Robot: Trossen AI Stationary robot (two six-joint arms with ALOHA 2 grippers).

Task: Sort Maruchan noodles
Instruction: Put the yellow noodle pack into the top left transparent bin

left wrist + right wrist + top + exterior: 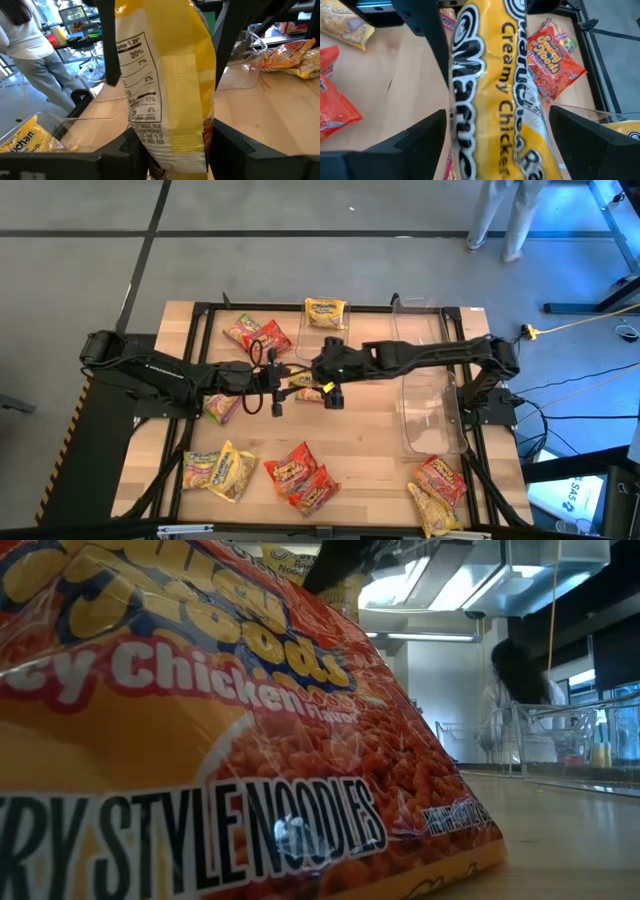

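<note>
A yellow Maruchan noodles packet is held above the table's middle, between my two grippers. My left gripper, reaching in from the table's left, is shut on it. My right gripper comes slanting down from the right and is open. Its fingers stand on either side of the packet's other end. Other packets lie flat on the table: one yellow, one red and one pink-and-green at the far side, and several yellow and red ones along the near edge. My left gripper pinches one end of the yellow packet between its two fingers, coming about level from the table's left. The packet reaches out ahead of the fingers toward my right gripper, clear of the table, with its printed back toward the wrist camera.
Two clear bins stand on the right half of the table. More packets lie at the near right corner. A red-orange packet lies right in front of the low camera. A person stands beyond the far edge.
</note>
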